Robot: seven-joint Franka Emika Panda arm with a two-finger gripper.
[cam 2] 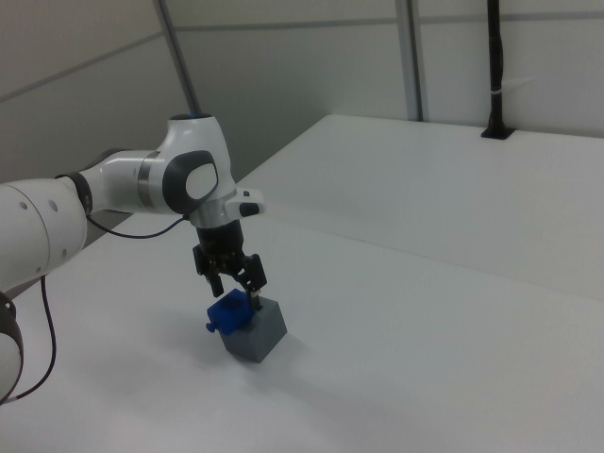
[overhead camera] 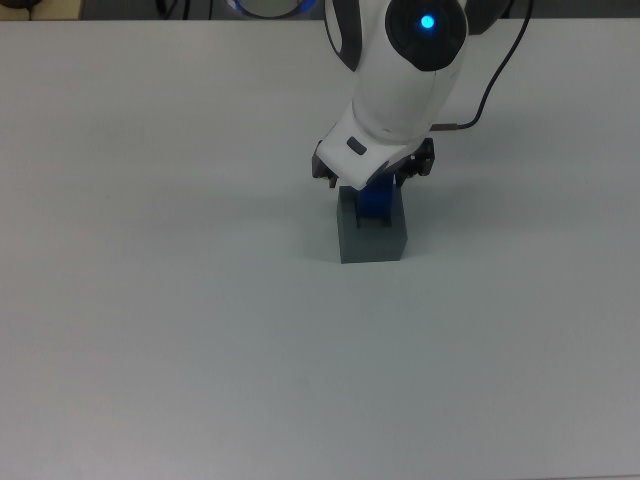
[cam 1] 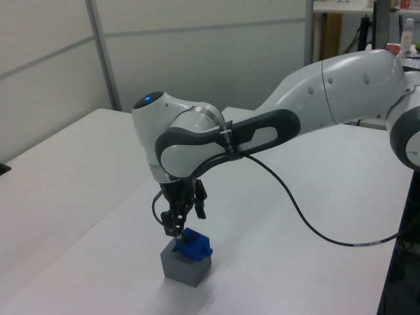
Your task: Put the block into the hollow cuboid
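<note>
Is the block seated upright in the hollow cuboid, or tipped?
Tipped: the block leans askew, sticking out of the hollow cuboid.

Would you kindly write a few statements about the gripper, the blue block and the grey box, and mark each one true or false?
1. The gripper is open. True.
2. The block lies on the table beside the hollow cuboid. False: it sits tilted on top of the cuboid.
3. The block is red. False: it is blue.
4. The gripper hangs above the cuboid. True.
</note>
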